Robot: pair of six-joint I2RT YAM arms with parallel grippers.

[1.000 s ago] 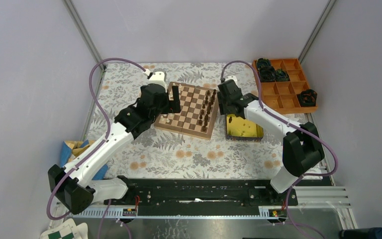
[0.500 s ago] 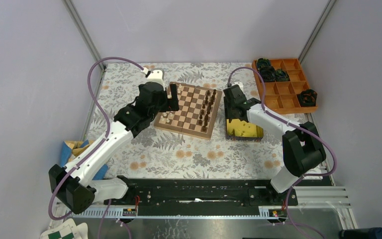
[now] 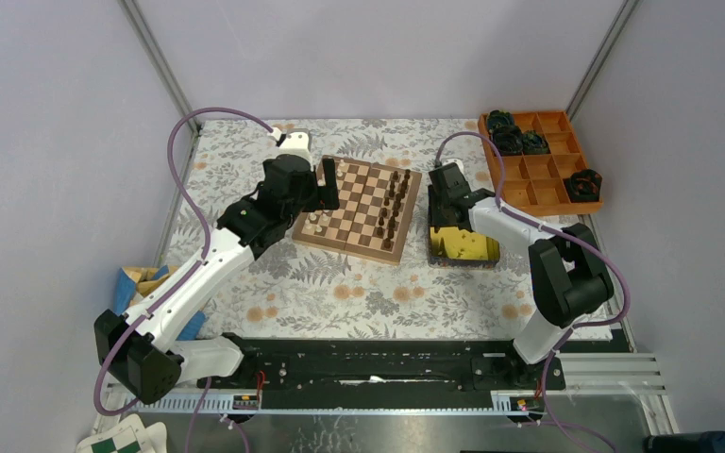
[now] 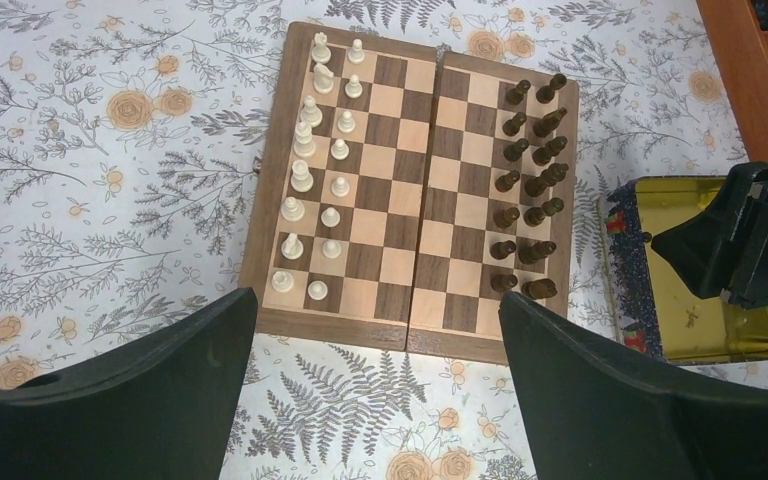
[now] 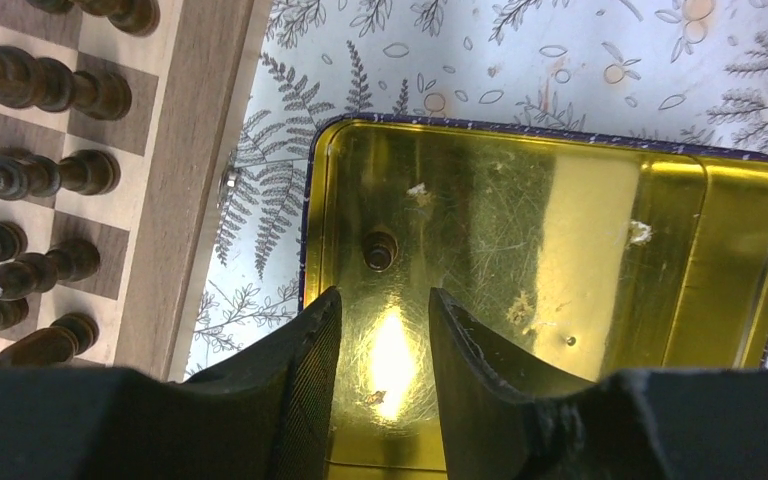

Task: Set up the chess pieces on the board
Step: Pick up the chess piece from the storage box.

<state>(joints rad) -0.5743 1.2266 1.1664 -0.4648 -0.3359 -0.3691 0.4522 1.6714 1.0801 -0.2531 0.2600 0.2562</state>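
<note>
The board (image 3: pixel 363 203) lies at the back centre of the table. In the left wrist view (image 4: pixel 410 200) cream chess pieces (image 4: pixel 310 190) fill its two left columns and dark chess pieces (image 4: pixel 530 180) its two right columns. My left gripper (image 3: pixel 328 184) hovers at the board's left edge, wide open and empty (image 4: pixel 375 310). My right gripper (image 3: pixel 444 209) is over the yellow tin (image 5: pixel 560 230), its jaws part open and empty (image 5: pixel 384 300). One small dark piece (image 5: pixel 380 250) stands in the tin just beyond the fingertips. The board's dark pieces (image 5: pixel 40 170) lie to the left.
The yellow tin (image 3: pixel 467 247) sits right of the board. An orange compartment tray (image 3: pixel 547 175) with black gear-like lumps (image 3: pixel 508 132) stands at the back right. Blue and wooden items (image 3: pixel 142 281) lie at the left edge. A green-and-white checkered sheet (image 3: pixel 123 439) lies at the near left.
My right gripper has moved right, from the board's right edge to over the yellow tin. My left gripper has shifted slightly toward the back and stays open.
</note>
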